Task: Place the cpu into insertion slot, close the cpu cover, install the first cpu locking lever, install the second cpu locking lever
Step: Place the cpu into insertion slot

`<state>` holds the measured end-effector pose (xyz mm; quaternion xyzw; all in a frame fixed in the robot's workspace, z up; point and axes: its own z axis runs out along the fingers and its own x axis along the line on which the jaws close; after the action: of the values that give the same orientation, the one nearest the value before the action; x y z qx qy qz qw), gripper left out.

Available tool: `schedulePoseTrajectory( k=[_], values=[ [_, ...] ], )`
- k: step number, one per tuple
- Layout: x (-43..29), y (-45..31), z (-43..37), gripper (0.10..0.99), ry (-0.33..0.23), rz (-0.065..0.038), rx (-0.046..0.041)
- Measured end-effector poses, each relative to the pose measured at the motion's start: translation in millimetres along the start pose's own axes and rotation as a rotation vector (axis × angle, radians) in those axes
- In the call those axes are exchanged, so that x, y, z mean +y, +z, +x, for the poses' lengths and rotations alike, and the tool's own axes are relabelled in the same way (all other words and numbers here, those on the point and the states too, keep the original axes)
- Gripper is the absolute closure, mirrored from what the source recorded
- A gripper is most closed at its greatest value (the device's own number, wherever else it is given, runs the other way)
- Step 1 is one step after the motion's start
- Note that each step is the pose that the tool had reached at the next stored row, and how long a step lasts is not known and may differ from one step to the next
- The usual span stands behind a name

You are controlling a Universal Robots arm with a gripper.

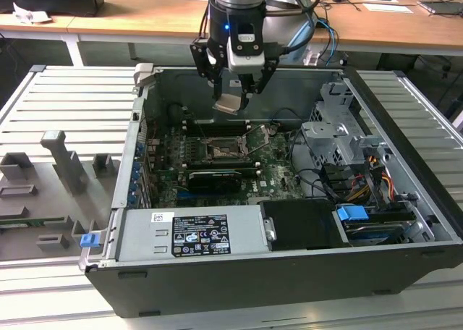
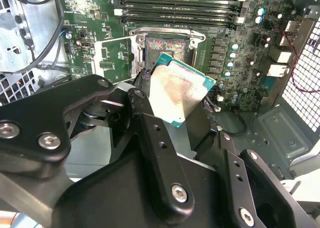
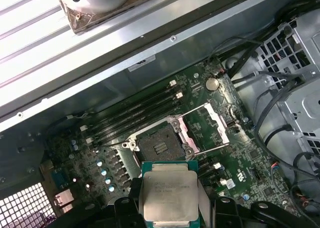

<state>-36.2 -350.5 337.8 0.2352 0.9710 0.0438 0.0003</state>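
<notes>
My gripper [image 1: 235, 92] is shut on the cpu [image 1: 230, 103], a flat square chip with a pale metal face, and holds it tilted in the air above the motherboard. In both wrist views the cpu [image 2: 180, 90] [image 3: 169, 195] sits between the black fingers [image 2: 142, 95]. The insertion slot [image 1: 219, 150] [image 2: 167, 48] [image 3: 159, 147] lies bare below the chip, a dark square socket with a metal rim. The cpu cover [image 3: 210, 125] [image 2: 112, 55] is swung open and lies beside the slot.
The open computer case [image 1: 137, 120] rests on a ribbed metal table. Long black memory slots [image 2: 177, 10] run beside the socket. A power supply [image 1: 192, 232], a drive cage [image 1: 340, 138] and loose cables [image 1: 376, 178] fill the rest of the case. Grey fixtures [image 1: 65, 163] stand at the exterior view's left.
</notes>
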Motion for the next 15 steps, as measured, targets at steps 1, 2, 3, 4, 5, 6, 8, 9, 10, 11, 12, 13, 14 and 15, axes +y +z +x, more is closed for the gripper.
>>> schedulePoseTrajectory(
  k=[1,2,3,4,5,6,8,9,10,11,12,13,14,15],
  values=[
    [0.0,0.1,0.0,0.557,0.002,0.0,-0.0002],
    [0.0,0.4,0.0,0.557,0.005,0.0,-0.0004],
    [0.0,0.5,0.0,0.557,0.007,0.0,-0.0005],
    [-0.1,0.7,0.0,0.557,0.01,0.0,-0.0007],
    [-0.1,1.1,0.0,0.557,0.015,0.0,-0.001],
    [-0.1,1.3,0.0,0.557,0.018,0.0,-0.0012],
    [-0.1,1.8,0.0,0.557,0.023,0.0,-0.0015],
    [-0.2,1.9,-0.1,0.557,0.025,0.0,-0.0016],
    [-0.2,2.1,-0.1,0.557,0.027,0.0,-0.0018],
    [-0.2,2.3,-0.1,0.557,0.03,0.0,-0.002],
    [-0.2,2.5,-0.1,0.557,0.032,0.0,-0.0021],
    [-0.2,2.7,-0.1,0.557,0.035,0.0,-0.0023],
    [-0.2,2.8,-0.1,0.557,0.037,0.0,-0.0024],
    [-0.3,3.0,-0.1,0.557,0.039,0.0,-0.0025]
  ],
)
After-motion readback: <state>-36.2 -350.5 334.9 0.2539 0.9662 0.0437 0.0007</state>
